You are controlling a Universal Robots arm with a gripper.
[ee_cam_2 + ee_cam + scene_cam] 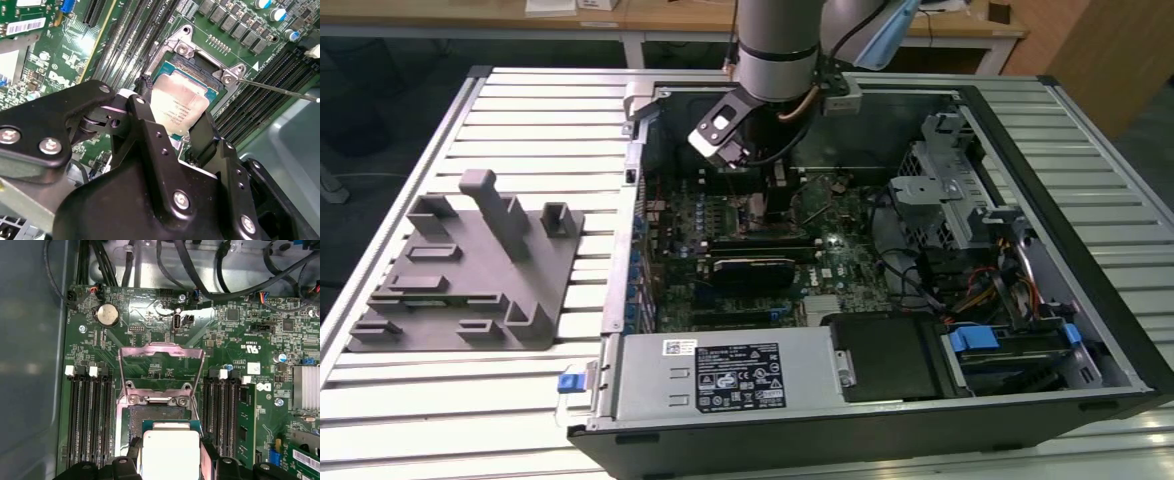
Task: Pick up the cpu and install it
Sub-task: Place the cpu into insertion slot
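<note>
Cpu (180, 102) is being clasped between gripper (175, 119) fingers over open motherboard socket (159, 416); misalignment is being risked, since a tilted release could damage it.

Silver-topped cpu (170, 460) pinched in the gripper's (170, 451) black fingers (209, 452), right over the open socket (160, 413), load plate (161, 349) tipped up, memory slots (90, 420) flanking both sides

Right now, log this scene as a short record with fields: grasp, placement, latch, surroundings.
grasp: gripper shut on the cpu, a finger on each of two opposite edges
placement: metal top up, over the socket; seated or not, cannot tell
latch: load plate raised open
surroundings: open computer case; grey fixture block on the exterior view's left of it
</note>
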